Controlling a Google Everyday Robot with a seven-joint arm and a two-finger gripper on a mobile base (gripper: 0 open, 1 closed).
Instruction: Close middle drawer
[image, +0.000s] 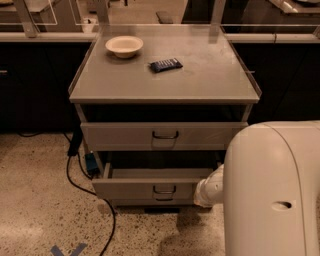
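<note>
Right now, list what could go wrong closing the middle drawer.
1. The tool sits at the right end of the middle drawer front, away from its handle; an off-centre push may skew and jam it.
2. The arm hides the drawer's right side, so a snag there would go unseen.

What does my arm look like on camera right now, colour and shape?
Arm: big smooth white shell, rounded edges, one small dark oval slot. A narrower white ribbed segment ends by the middle drawer's right front corner; the tool is hidden there. No cables or markings on it.
</note>
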